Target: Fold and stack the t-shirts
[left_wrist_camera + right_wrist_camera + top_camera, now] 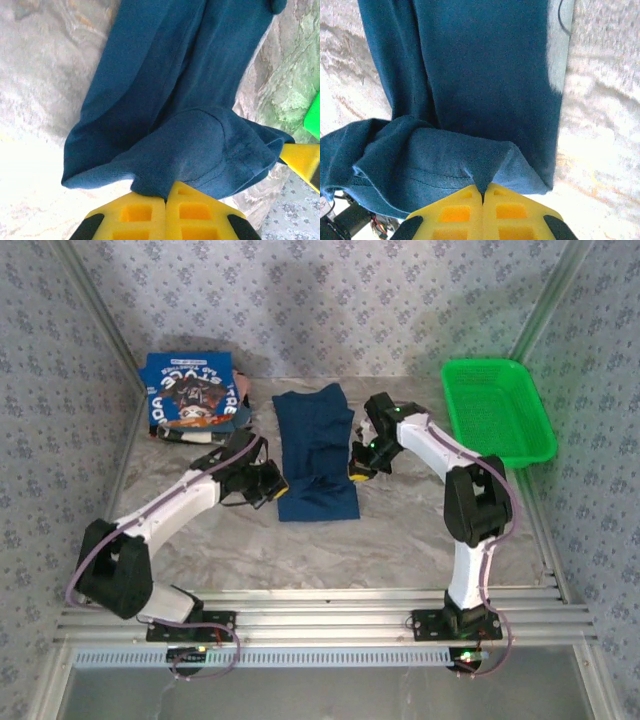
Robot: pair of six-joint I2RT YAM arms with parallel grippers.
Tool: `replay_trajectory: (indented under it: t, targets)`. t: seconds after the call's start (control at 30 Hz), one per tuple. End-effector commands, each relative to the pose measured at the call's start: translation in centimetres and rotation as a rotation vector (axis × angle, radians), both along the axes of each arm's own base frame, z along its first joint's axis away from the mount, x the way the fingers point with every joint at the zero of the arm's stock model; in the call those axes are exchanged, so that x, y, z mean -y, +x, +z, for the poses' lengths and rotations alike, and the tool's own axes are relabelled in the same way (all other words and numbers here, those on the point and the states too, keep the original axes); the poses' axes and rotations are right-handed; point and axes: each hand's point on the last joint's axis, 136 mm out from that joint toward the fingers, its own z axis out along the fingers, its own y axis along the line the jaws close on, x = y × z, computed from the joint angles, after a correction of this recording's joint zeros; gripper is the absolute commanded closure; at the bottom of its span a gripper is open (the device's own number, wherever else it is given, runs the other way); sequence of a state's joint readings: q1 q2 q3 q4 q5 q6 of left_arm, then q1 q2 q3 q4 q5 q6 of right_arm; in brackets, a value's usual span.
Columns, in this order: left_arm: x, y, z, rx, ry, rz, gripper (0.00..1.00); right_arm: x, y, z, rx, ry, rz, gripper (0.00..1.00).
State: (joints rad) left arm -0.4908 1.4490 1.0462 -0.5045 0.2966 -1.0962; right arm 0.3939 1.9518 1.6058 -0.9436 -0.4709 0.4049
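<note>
The top view shows the whole navy t-shirt (165, 100); lettering on the bright blue t-shirt (193, 390) is illegible.

Several t-shirts (317, 455) (192, 390), one green basket (495, 410), two tools (270, 485) (358, 468)

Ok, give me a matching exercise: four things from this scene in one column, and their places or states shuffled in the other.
Things:
1. navy t-shirt
2. printed blue t-shirt
3. green basket
4. left gripper

Places or states:
A. far right side
B. far left, print facing up
C. shut on navy cloth
D. middle, lying as a long strip

Pairs: 1-D, 2-B, 3-A, 4-C
</note>
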Motion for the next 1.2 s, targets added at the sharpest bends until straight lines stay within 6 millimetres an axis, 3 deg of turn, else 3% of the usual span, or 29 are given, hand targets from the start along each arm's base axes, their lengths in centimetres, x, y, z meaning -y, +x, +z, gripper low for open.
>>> replay_trajectory:
  t: [0.0,0.3,0.47,0.83,1.07,1.13,1.17]
  targets:
    - [0.0,1.8,1.4,0.042,-0.014,-0.063,1.0,0.3,1.6,-0.1,0.005,-0.025,0.013,1.0]
    - [0.4,6.2,0.9,0.049,-0.037,-0.093,1.0,0.8,5.1,-0.5,0.025,-0.046,-0.023,1.0]
    - [1.0,8.3,0.3,0.054,-0.04,-0.115,1.0,1.1,5.9,-1.2,0.018,-0.062,-0.038,1.0]
    - [0.5,10.3,-3.3,0.01,-0.014,-0.112,1.0,1.2,7.6,-4.0,-0.012,-0.069,-0.06,1.0]
    - [0.7,12.3,-5.8,0.012,-0.007,-0.113,1.0,1.1,9.8,-6.0,-0.028,-0.033,-0.134,1.0]
    - [0.6,13.5,-5.6,0.032,-0.032,-0.086,0.96,1.1,10.6,-6.3,-0.043,-0.004,-0.156,0.99]
    - [0.7,14.1,-5.0,0.056,-0.048,-0.078,0.89,1.0,11.3,-6.2,-0.038,0.022,-0.174,0.91]
